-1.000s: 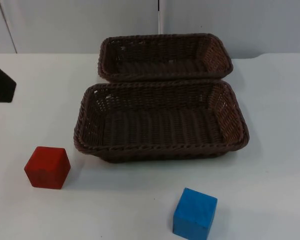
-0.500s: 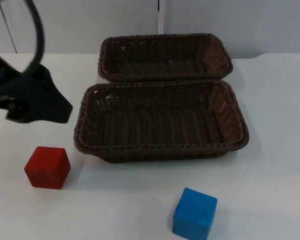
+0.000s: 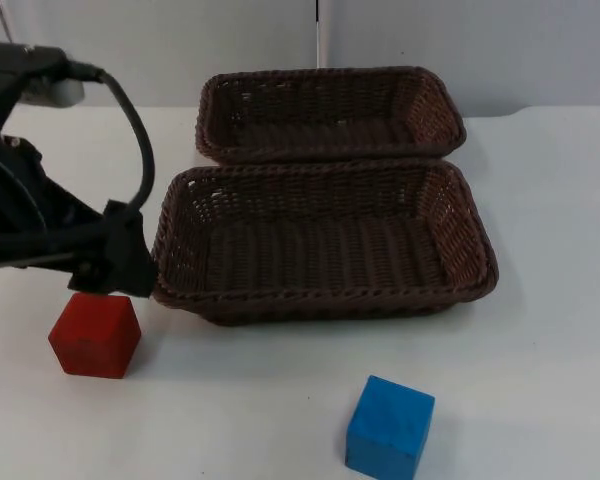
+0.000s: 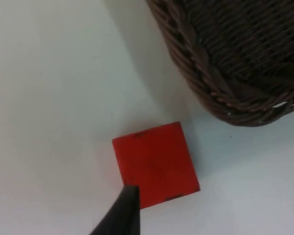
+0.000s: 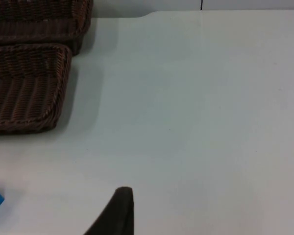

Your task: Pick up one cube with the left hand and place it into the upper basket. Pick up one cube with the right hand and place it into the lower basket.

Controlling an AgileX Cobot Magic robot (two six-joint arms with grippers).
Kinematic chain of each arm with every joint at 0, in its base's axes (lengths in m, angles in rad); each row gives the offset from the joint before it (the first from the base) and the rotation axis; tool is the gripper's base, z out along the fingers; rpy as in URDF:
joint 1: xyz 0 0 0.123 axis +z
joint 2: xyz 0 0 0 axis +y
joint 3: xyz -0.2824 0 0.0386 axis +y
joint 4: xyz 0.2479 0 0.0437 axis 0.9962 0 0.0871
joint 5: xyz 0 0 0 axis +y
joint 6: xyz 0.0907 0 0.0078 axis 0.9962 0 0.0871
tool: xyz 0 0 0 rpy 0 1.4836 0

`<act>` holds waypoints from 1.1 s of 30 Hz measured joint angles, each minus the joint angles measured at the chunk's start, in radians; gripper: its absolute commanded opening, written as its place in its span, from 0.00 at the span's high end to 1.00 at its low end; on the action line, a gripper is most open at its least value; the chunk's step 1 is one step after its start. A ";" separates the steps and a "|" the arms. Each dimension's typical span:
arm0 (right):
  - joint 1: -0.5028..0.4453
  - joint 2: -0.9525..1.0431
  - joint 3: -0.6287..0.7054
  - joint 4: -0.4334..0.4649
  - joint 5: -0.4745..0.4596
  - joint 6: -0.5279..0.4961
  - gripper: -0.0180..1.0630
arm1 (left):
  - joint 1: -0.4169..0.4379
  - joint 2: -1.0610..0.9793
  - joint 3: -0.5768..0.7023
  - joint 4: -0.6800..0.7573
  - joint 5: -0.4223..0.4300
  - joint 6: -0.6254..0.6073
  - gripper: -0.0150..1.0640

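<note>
Left hand (image 3: pixel 120 268): it hangs above the table, between the red cube and the near left corner of the lower basket; I cannot tell if it is spread or pressed together. One black fingertip (image 4: pixel 122 213) shows in the left wrist view, over the edge of the red cube.
Red cube (image 3: pixel 95 334): it sits on the table just below the left hand and a little toward the front edge, apart from the basket. In the left wrist view the red cube (image 4: pixel 156 165) lies directly under the fingertip, close to the basket corner but not touching it.
Lower basket (image 3: pixel 325 296): a dark brown woven basket, just beside the left hand on its right side.
Upper basket (image 3: pixel 330 152): the same kind of basket, behind the lower basket and touching it, further from the left hand.
Blue cube (image 3: pixel 389 427): it is on the table in front of the lower basket, well apart from the left hand.
Right hand (image 5: pixel 118 215): it waits over bare table (image 5: pixel 210 107), with the baskets and a blue corner to its side; its state I cannot tell.
</note>
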 measured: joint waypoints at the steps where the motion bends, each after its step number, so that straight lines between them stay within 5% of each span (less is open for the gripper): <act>1: 0.000 0.000 0.000 0.000 0.000 0.000 0.01 | 0.000 0.015 0.000 0.000 -0.012 -0.002 0.01; 33: 0.000 0.000 0.000 0.000 0.000 0.002 0.01 | 0.000 0.329 -0.002 0.082 -0.289 -0.002 0.01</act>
